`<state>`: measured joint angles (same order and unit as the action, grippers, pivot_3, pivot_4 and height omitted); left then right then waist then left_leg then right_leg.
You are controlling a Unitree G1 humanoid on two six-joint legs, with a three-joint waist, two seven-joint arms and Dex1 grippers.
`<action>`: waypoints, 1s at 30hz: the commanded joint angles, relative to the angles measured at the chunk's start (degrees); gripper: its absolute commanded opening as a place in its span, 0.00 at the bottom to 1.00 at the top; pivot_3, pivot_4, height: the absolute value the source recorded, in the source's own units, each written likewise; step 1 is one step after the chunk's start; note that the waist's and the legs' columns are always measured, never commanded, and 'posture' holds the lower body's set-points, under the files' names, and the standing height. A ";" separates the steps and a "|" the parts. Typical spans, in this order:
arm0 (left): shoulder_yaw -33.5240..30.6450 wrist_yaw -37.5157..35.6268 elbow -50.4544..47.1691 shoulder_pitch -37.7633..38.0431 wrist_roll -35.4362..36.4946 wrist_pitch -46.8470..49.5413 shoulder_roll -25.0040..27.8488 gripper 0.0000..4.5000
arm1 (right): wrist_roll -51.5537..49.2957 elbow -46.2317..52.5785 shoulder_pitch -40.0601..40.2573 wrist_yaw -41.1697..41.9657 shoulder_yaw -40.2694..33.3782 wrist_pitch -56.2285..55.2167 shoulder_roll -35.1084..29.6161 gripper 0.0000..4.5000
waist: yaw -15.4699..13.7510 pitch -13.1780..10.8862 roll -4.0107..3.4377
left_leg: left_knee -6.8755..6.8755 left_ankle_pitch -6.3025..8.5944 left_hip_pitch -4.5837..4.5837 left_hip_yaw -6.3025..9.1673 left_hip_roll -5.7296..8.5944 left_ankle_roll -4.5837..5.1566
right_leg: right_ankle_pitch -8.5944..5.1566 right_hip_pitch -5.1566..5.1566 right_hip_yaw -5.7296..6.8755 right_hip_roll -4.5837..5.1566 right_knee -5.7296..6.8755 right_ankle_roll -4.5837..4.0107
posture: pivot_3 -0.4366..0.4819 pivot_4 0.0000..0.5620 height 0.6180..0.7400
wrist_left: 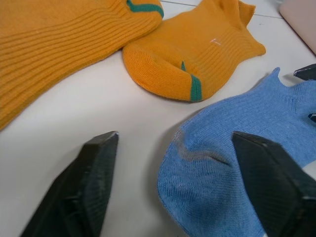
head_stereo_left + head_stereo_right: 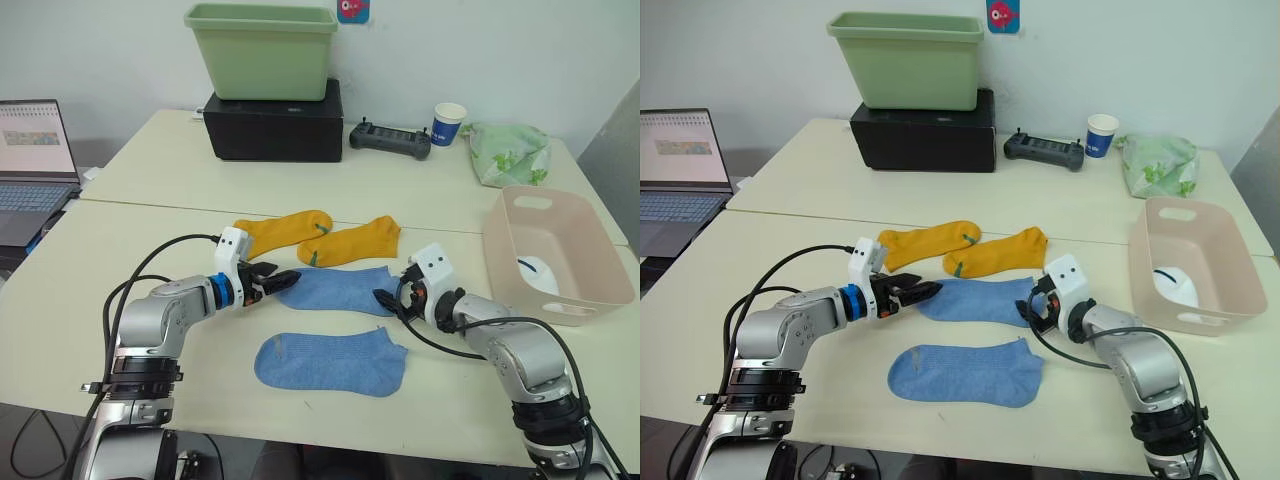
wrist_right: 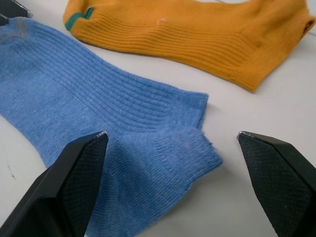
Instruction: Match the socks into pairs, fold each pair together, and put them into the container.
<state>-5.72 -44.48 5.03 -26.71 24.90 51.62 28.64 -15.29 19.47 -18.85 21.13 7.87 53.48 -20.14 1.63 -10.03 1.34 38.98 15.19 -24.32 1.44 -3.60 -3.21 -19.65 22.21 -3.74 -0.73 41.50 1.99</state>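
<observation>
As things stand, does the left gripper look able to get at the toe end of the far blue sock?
Probably yes. The left gripper sits open right at the toe of the far blue sock, its fingers straddling that end, with the orange socks right beside it.

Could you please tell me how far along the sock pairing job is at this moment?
Done: a white bundle lies in the pink container, apparently the white pair. In hand: the left gripper and right gripper, both open, flank the ends of the upper blue sock. Left: the lower blue sock and both orange socks lie flat, unfolded.
</observation>
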 commanded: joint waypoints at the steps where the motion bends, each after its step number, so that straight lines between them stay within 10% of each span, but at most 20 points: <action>1: 2.46 -1.36 -1.62 0.68 1.37 2.03 0.18 0.54 | -0.15 1.08 -0.05 -0.06 -0.81 -0.11 -0.03 0.72 | 0.01 0.00 -0.01 | 0.00 -0.02 0.00 0.00 0.00 -0.03 | 0.00 0.00 0.00 0.00 0.00 0.00 | 0.48 0.27 0.64; 11: 2.18 -0.60 -3.75 2.21 2.17 1.57 0.05 0.00 | 0.12 2.57 0.86 0.28 -0.47 -1.30 -0.29 0.02 | 0.00 0.00 0.00 | 0.00 -0.01 0.00 0.00 0.00 -0.02 | 0.00 0.00 -0.01 0.00 -0.02 0.00 | 0.48 0.27 0.64; 30: -21.88 0.14 -33.86 18.45 33.87 27.93 14.13 0.00 | -30.31 32.66 12.22 6.82 -15.56 19.44 -5.44 0.02 | 0.19 -0.01 0.00 | -0.12 0.07 0.09 0.14 -0.07 0.13 | -0.01 -0.14 0.03 0.02 -0.16 0.01 | 0.48 0.27 0.64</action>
<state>-25.34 -44.44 -25.47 -9.34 55.68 78.64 41.55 -42.86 48.76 -7.15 27.72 -6.16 72.43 -24.53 1.82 -10.04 1.34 38.86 15.27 -24.09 1.56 -3.64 -3.08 -19.66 21.95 -3.73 -0.69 41.34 2.00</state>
